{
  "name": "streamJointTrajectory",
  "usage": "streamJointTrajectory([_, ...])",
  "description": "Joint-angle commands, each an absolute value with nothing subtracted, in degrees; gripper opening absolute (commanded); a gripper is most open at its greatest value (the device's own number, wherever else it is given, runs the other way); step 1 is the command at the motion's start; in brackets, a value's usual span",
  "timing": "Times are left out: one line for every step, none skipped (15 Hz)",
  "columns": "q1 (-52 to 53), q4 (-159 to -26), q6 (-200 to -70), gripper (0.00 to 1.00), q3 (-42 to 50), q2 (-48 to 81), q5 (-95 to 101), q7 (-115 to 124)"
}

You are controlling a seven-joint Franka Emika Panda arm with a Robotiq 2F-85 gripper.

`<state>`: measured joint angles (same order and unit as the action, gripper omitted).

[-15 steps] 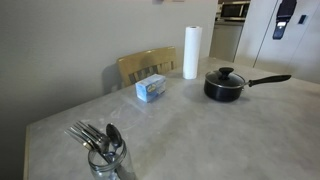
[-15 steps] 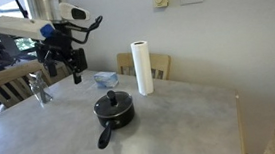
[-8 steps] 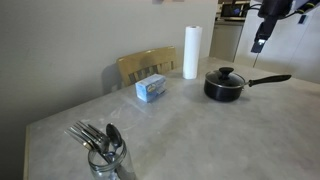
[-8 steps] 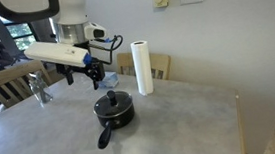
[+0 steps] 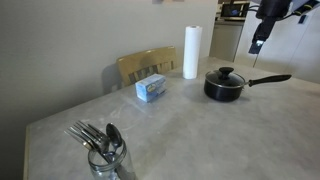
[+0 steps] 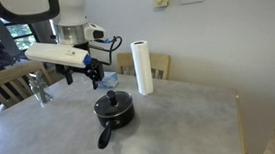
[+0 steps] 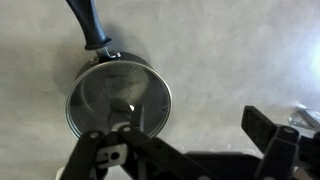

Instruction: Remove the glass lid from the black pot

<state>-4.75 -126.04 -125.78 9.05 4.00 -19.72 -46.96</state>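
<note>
grey bench (image 5: 190, 130) in an exterior view, left to right. front left: glass jar (image 5: 105, 160) of cutlery, well apart from the work. behind it a wooden chair (image 5: 145, 64) at the bench's far edge, then a blue box (image 5: 152, 88) & a tall paper roll (image 5: 190, 50), both apart from the pot, so nothing crowds it.

right of ctr: black pot (image 5: 224, 90) w/ the lid (image 5: 226, 77) seated flat on its rim. knob (image 5: 226, 71) sits up at ctr, prob the only part to grab. long handle (image 5: 268, 79) points right, away from the knob.

far right, high above the bench: hand (image 5: 259, 40), touching nothing.

wrist view: hand (image 7: 180, 135) spread wide & empty, fingers (image 7: 268, 135) far apart, likely so they fit either side of the knob. lid (image 7: 118, 98) shows left of the gap, under one finger, so the hand seems off-ctr. it'd need to shift over before dropping. lid not yet lifted.
</note>
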Motion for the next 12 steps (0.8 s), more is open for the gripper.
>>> streamJointTrajectory([-6.55,-123.47,-125.63,1.0,7.01,7.49,-25.46,-57.02])
streamJointTrajectory([-6.71,-122.18,-124.1,1.0,6.69,8.33,-26.5,-60.61])
streamJointTrajectory([-6.76,-121.32,-124.02,1.0,6.37,9.35,-25.89,-63.9])
streamJointTrajectory([-6.7,-120.02,-123.5,1.0,6.07,10.39,-24.07,-65.78])
streamJointTrajectory([-6.64,-118.95,-123.33,1.0,5.79,11.41,-22.15,-67.32])
streamJointTrajectory([-6.51,-117.97,-123.52,1.0,5.54,12.31,-19.99,-68.41])
streamJointTrajectory([-6.38,-117.15,-124.09,1.0,5.26,13.13,-17.64,-69.37])
streamJointTrajectory([-6.26,-116.36,-124.37,1.0,4.97,13.88,-14.99,-70.09])
streamJointTrajectory([-6.2,-115.94,-125.5,1.0,4.65,14.56,-12.58,-71.08])
streamJointTrajectory([-6.07,-115.69,-127.3,1.0,4.33,15.15,-10.2,-71.86])
streamJointTrajectory([-6.21,-116.15,-130.25,1.0,3.78,15.38,-9.6,-73.2])
streamJointTrajectory([-6.54,-117.16,-127.26,1.0,3.63,13.71,-11.08,-69.75])
